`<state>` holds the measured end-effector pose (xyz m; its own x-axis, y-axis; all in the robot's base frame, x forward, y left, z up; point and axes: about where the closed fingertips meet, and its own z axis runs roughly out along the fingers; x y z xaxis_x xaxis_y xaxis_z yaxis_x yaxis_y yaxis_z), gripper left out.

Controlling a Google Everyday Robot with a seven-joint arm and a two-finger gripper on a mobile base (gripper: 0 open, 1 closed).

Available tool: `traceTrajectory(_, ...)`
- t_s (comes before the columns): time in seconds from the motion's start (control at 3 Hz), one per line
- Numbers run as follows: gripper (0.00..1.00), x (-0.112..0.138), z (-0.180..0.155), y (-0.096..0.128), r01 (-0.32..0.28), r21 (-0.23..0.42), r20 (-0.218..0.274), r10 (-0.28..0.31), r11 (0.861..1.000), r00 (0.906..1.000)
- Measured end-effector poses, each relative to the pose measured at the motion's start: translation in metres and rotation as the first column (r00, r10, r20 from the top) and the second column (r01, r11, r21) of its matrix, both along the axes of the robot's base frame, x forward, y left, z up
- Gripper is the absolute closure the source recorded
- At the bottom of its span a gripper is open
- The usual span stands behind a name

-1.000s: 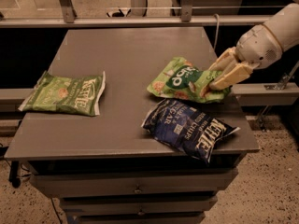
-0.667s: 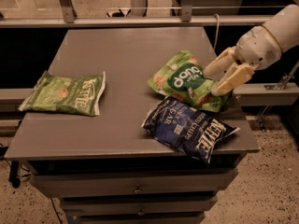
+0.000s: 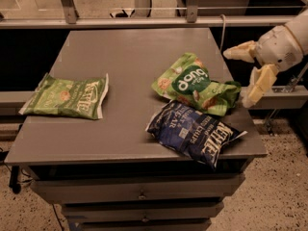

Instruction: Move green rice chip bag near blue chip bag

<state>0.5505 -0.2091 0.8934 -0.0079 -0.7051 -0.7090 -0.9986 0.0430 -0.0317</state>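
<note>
The green rice chip bag (image 3: 195, 84), bright green with a dark green oval logo, lies on the grey table (image 3: 125, 57) at the right, its lower edge touching the blue chip bag (image 3: 195, 132). The navy blue bag with white "Kettle" lettering lies at the table's front right corner. My gripper (image 3: 246, 76) is off the table's right edge, just right of the green rice chip bag, open and empty, with its cream fingers (image 3: 256, 86) spread apart.
A flatter light green "Kettle" bag (image 3: 67, 98) lies at the table's left edge. Drawers (image 3: 139, 195) sit under the tabletop. A rail (image 3: 144, 22) runs behind the table, and a shelf edge (image 3: 284, 96) stands to the right under my arm.
My gripper has let go of the green rice chip bag, opened, and pulled back to the right off the table. The bag has settled flat beside the blue bag.
</note>
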Motion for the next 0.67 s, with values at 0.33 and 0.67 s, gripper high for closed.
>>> traceTrajectory(0.33, 0.00, 0.0093, 0.0240, -0.0482, 0.146, 0.016, 0.092, -0.147, 0.989, 0.9849)
traceTrajectory(0.67, 0.00, 0.0130, 0.0271, -0.0510, 0.159, 0.020, 0.107, -0.160, 0.987, 0.9812)
